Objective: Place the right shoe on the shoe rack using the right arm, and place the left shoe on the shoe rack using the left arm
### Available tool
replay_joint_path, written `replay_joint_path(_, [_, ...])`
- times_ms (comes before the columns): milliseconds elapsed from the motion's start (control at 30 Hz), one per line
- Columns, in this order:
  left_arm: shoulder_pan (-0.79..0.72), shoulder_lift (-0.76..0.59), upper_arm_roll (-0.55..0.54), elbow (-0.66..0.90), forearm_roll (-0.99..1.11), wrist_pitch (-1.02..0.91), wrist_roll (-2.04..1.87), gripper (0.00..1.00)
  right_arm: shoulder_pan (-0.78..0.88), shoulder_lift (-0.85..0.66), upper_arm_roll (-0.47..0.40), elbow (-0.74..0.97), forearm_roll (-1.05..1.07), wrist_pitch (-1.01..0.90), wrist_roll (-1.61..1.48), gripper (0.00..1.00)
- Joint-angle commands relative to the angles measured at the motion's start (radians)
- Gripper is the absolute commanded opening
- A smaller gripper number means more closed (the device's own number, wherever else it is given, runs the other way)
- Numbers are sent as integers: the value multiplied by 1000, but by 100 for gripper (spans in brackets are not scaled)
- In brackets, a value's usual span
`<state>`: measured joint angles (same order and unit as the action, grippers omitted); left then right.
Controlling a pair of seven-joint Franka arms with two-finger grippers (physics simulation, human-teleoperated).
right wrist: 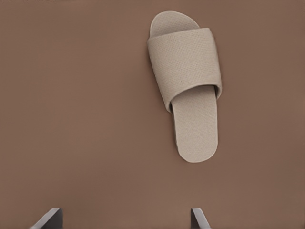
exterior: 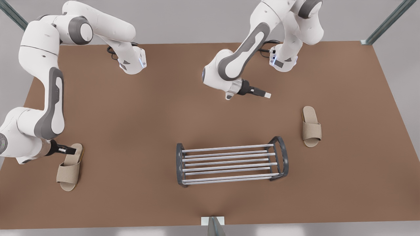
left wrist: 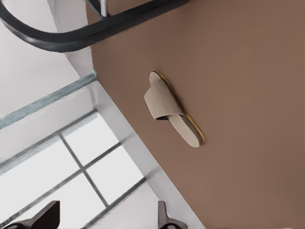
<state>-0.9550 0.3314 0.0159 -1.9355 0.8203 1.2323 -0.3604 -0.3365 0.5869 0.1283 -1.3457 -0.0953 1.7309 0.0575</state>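
The shoe rack (exterior: 227, 148) stands near the table's front middle with nothing on its bars; its dark end frame (left wrist: 71, 40) shows in the left wrist view. The left shoe (exterior: 311, 126) (left wrist: 172, 109), a beige slide, lies flat at the front view's right of the rack. My left gripper (exterior: 266, 95) (left wrist: 105, 220) hangs open, tilted toward it, well apart from it. The right shoe (exterior: 69, 167) (right wrist: 188, 81) lies flat at the front view's left. My right gripper (exterior: 74, 150) (right wrist: 124, 220) is open above its heel end, holding nothing.
The brown table (exterior: 137, 124) ends close to the left shoe at the front view's right, with floor beyond. Both arm bases (exterior: 131, 62) stand at the back edge. Metal posts (exterior: 387, 21) rise at the back corners, and a small stand (exterior: 212, 226) sits at the front edge.
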Motion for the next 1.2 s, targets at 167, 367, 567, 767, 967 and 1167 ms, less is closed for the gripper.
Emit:
replay_joint_path(167, [67,-227,79,-588,221,964,-2122,100,-85,79,1,-1,13,148,-524,100])
replay_joint_path(367, [67,-275,364,-677,744,1331,-2870,100,-111,163,1,10,37,279,-772,100])
replay_joint_path(567, [70,-258,593,-777,1238,1492,-2976,100,-121,231,1,39,39,360,-788,100])
replay_joint_path(767, [153,-213,648,-778,1410,1552,-3020,100,-124,271,-1,65,35,430,-786,100])
replay_joint_path(967, [298,-153,648,-711,1548,1550,-3020,100,-134,324,-4,83,37,503,-785,100])
replay_joint_path(1167, [306,-61,647,-637,1580,1550,-3020,100,-134,330,-4,83,37,503,-785,100])
